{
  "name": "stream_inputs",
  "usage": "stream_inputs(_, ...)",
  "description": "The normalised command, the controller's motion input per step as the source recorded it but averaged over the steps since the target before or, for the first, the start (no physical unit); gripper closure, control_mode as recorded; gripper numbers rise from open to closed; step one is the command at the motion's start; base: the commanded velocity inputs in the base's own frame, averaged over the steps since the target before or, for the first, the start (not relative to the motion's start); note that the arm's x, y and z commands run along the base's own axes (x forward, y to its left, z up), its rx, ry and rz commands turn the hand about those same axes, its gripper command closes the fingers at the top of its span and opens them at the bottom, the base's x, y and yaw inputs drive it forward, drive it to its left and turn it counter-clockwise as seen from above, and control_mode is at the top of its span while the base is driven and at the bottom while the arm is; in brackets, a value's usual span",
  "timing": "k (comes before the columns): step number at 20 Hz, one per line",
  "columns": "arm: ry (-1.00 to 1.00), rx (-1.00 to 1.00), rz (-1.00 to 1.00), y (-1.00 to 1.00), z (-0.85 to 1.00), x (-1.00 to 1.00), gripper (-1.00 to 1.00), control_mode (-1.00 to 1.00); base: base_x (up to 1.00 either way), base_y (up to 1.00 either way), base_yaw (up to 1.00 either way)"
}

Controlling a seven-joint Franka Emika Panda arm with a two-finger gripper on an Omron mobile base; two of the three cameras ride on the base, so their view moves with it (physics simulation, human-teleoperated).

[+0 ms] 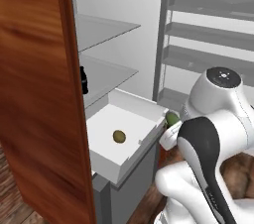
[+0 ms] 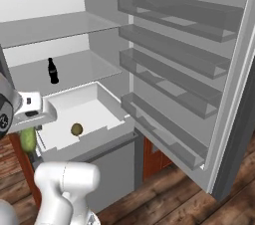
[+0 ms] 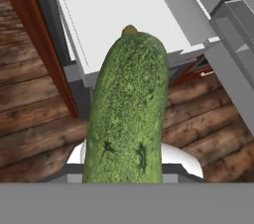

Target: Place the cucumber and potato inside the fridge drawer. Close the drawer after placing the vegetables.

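2 vegetables are in your scene, and you already hold 1 of them. Your gripper (image 3: 127,176) is closed on the cucumber (image 3: 128,109); in the hand view the cucumber stands up between the fingers and covers the middle of the picture, with its far tip toward the fridge drawer (image 3: 74,44). The finger tips themselves show at the bottom there, on both sides of the cucumber.

In the left base view you see the cucumber (image 1: 172,118) as a small green end next to the white hand, just beside the right front corner of the fridge drawer (image 1: 149,119), outside its wall. In the right base view the cucumber (image 2: 28,141) hangs under the white hand, at the left front corner of the fridge drawer (image 2: 112,100), above the wooden floor (image 2: 164,189).

The drawer is pulled out and open. The potato (image 1: 119,136) lies inside it on the white bottom, ahead of your gripper and well apart from the cucumber; the right base view shows the potato (image 2: 76,129) near the front wall of the drawer.

Beyond the drawer, a dark bottle (image 2: 52,71) stands upright on the glass shelf (image 2: 94,67). The fridge door (image 2: 199,79) stands open, to the right of your gripper.
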Motion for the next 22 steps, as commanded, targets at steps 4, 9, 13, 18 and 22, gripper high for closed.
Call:
stream_inputs(4,-0.15,0.05,0.0,0.0,-0.02,0.04,1.0,-1.0,0.0,0.0,0.0)
stream_inputs(9,-0.1,0.0,0.09,-0.22,-0.36,0.15,1.0,-1.0,0.0,0.0,0.0)
stream_inputs(13,-0.16,0.0,0.25,-0.48,-0.08,0.0,1.0,-1.0,0.0,0.0,0.0)
stream_inputs(18,0.0,0.0,0.28,-0.06,0.1,0.15,1.0,-1.0,0.0,0.0,0.0)
stream_inputs(22,0.07,-0.02,0.22,0.37,0.0,0.52,1.0,-1.0,0.0,0.0,0.0)
